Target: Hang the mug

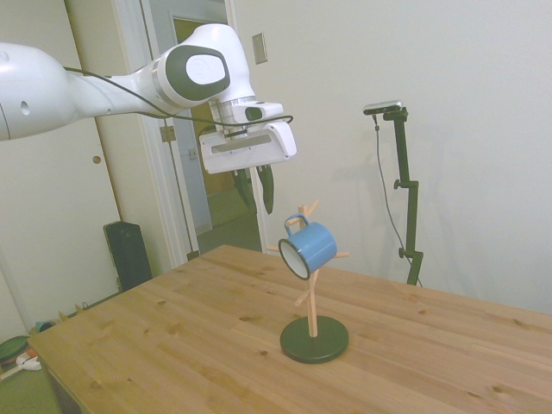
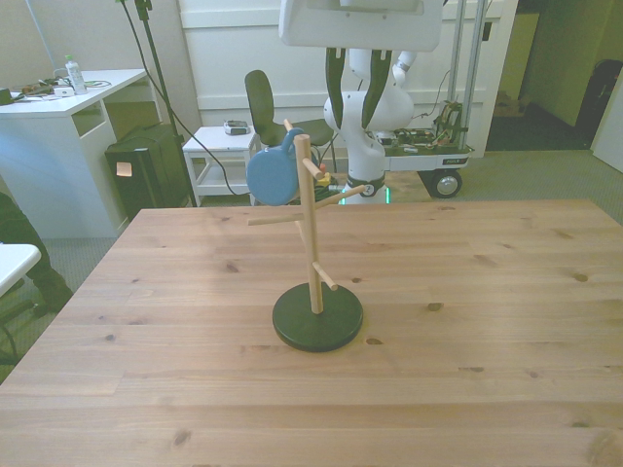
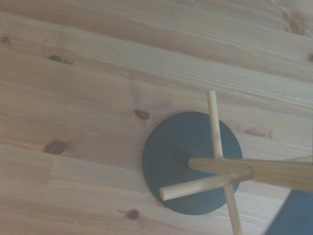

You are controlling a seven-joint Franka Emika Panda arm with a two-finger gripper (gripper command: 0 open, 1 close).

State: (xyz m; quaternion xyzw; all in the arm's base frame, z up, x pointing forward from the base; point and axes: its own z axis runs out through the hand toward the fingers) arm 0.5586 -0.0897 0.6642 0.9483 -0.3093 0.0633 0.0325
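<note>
Mug (image 1: 308,246) hangs by its loop handle on an upper peg of the stand (image 1: 312,285), tilted, with its white inside facing down toward the side view's left. In the front view it sits on the front view's left of the post, its blue bottom (image 2: 274,175) facing the camera. The stand's dark round base (image 2: 317,317) rests on the surface (image 2: 467,292) near the middle. Above and clear of the mug, the gripper (image 2: 348,92) hovers with its dark fingers (image 1: 266,188) parted and nothing between them. The wrist view looks down on the base (image 3: 181,147) and pegs.
</note>
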